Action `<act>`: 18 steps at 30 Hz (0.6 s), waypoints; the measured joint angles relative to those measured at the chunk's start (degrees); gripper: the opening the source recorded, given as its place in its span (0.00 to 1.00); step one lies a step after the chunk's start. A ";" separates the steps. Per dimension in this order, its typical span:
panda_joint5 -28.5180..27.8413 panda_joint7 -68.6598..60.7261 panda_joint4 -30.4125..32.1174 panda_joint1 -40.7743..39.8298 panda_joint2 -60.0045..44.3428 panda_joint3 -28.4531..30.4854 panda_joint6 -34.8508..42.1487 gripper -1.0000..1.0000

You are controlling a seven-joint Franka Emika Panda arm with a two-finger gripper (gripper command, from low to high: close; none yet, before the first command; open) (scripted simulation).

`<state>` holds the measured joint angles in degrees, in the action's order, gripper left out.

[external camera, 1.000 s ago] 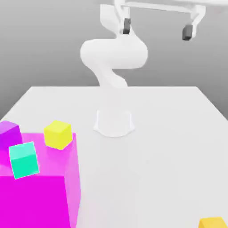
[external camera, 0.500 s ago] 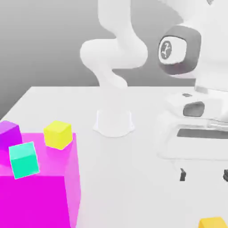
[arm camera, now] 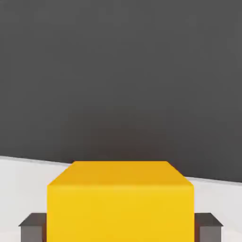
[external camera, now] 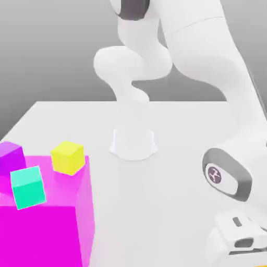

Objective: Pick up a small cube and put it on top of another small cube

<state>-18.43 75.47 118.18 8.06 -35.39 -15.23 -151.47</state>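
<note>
The small orange-yellow cube (arm camera: 120, 203) sits on the white table, close up in the hand view. My gripper (arm camera: 120, 228) is down around it, one dark fingertip (arm camera: 33, 226) on each side, and the jaws are closed on the cube. In the exterior view the arm is bent down to the front right corner, where its white hand (external camera: 237, 242) covers the cube. The lemon-yellow cube (external camera: 68, 157) rests at the back right corner of the huge magenta block (external camera: 47, 229), far off toward the exterior view's left.
A teal cube (external camera: 28, 187) lies on the magenta block and a purple cube (external camera: 10, 158) stands behind it at the left edge. The robot's base (external camera: 133, 143) stands mid-table. The white table (external camera: 177, 156) stretches between the block and the hand.
The arm has swung from high at the back down to the front right corner. The hand now hides the orange-yellow cube in the exterior view. The other cubes have not moved.
</note>
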 joint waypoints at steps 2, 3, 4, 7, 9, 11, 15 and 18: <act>-0.20 0.14 -0.14 0.21 -0.54 0.24 -0.42 0.00; 0.16 -0.09 0.06 -0.06 0.25 -0.10 0.20 0.00; 0.86 -0.57 0.41 -0.51 1.74 -0.71 1.31 0.00; 3.31 -2.38 1.82 -2.09 7.48 -2.30 5.66 0.00; 3.23 -2.93 2.81 -3.59 10.99 -0.98 8.62 0.00; 3.11 -3.54 3.82 -5.31 14.53 0.61 11.53 0.00; 3.79 -5.39 5.93 -9.06 21.98 3.64 17.13 0.00; 5.31 -7.37 7.58 -11.99 27.88 5.88 21.13 0.00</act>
<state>-13.12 68.10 125.77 -3.93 -7.51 -9.35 -130.34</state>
